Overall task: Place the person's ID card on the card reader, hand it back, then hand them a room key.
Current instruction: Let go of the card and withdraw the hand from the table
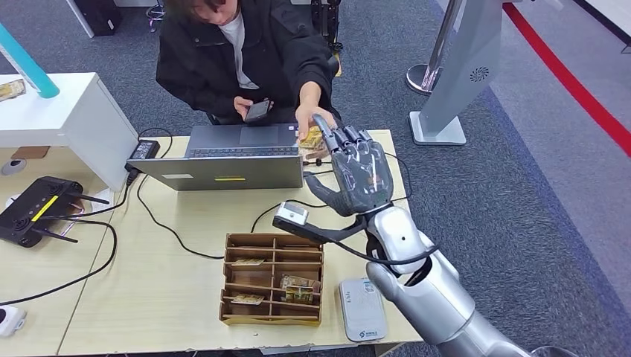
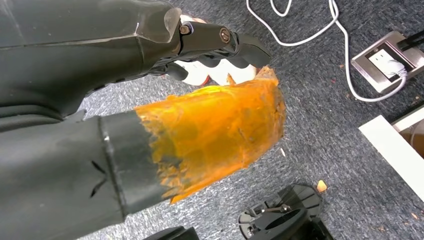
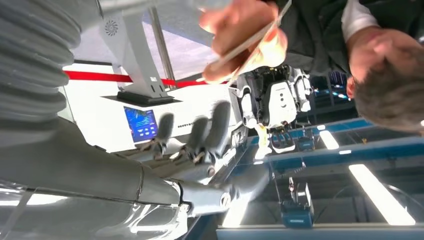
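**Right robot hand beside offered card, far side of counter**

Item: card, held in the person's hand above the far edge of the counter, just right of the laptop.

Position relative to robot: the right robot hand is raised with fingers spread wide and holds nothing. Its fingertips reach up to the person's hand; contact cannot be told. The card lies just far-left of the fingers. In the right wrist view the card shows edge-on, pinched in the person's hand beyond the dark fingers.

Long axis: not readable; most of the card is covered.

Nearer arm: right. The left robot hand hangs over the floor, fingers open, nothing in them.

Also present: card reader at the near right edge; wooden tray of cards beside it.

Judgement: the handover of the card is likely the step in hand; the fingers must close across the card.
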You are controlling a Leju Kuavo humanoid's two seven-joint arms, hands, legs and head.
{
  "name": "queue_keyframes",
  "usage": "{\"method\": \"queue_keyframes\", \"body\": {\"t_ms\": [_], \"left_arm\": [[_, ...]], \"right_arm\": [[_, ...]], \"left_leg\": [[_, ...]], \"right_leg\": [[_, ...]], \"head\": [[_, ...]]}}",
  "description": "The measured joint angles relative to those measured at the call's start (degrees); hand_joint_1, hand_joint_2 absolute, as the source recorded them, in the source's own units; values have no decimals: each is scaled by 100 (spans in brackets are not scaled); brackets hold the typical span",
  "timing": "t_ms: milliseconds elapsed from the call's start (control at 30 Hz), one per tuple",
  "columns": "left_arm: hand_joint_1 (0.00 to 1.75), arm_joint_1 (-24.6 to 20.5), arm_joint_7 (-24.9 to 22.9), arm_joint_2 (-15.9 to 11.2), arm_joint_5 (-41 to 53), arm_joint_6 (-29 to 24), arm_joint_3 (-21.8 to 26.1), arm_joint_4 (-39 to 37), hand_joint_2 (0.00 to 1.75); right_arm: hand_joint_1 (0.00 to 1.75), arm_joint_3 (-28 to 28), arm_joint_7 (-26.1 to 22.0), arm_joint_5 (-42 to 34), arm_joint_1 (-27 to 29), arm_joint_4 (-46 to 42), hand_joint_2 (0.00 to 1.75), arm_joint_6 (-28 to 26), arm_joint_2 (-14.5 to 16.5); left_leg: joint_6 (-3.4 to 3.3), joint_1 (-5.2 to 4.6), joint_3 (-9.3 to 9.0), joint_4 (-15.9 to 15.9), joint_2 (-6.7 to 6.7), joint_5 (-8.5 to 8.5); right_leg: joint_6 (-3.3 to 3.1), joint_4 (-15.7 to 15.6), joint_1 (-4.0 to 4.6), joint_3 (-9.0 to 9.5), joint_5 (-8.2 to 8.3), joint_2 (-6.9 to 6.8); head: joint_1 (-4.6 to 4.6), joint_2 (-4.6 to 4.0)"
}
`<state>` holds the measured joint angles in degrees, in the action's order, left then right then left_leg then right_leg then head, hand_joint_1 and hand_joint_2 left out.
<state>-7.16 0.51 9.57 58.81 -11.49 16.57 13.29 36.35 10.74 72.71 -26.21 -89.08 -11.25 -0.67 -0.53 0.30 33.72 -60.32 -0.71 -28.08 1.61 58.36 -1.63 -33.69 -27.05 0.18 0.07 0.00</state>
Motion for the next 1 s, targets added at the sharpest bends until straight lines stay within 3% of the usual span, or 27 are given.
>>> {"method": "queue_keyframes", "body": {"t_ms": [200, 300, 667, 833, 1000], "left_arm": [[0, 8, 25, -2, -79, -56, 0, 0, 0], [0, 12, 56, -4, -128, -87, 0, 0, 0], [0, 126, 312, -56, -314, -229, 2, 0, 0], [0, 136, 433, -76, -420, -293, 10, 0, 0], [0, 155, 477, -109, -474, -378, 21, -2, 0]], "right_arm": [[0, -44, -102, -118, 300, -326, 0, -384, -3], [0, -120, -335, -559, 525, -569, 0, -660, -12], [0, -325, -1884, -3687, 1365, -1829, 0, -963, -147], [0, -460, -2721, -5291, 1849, -2353, 0, -725, -292], [0, -604, -3267, -6204, 2346, -2675, 0, -363, -424]], "left_leg": [[0, 0, 1, 0, 0, -1], [0, 0, 1, 0, 0, -1], [1, 0, 2, 0, 0, -3], [1, 0, 3, 0, 1, -3], [0, 0, 3, 0, 1, -4]], "right_leg": [[0, -1, 0, -2, -1, 0], [0, -1, 0, -2, -1, 0], [1, -3, 0, -4, -3, 0], [1, -3, 0, -3, -3, 0], [1, -4, 0, -3, -4, 1]], "head": [[-1, 0], [-1, 0], [-1, 0], [-1, 0], [-1, 0]]}}
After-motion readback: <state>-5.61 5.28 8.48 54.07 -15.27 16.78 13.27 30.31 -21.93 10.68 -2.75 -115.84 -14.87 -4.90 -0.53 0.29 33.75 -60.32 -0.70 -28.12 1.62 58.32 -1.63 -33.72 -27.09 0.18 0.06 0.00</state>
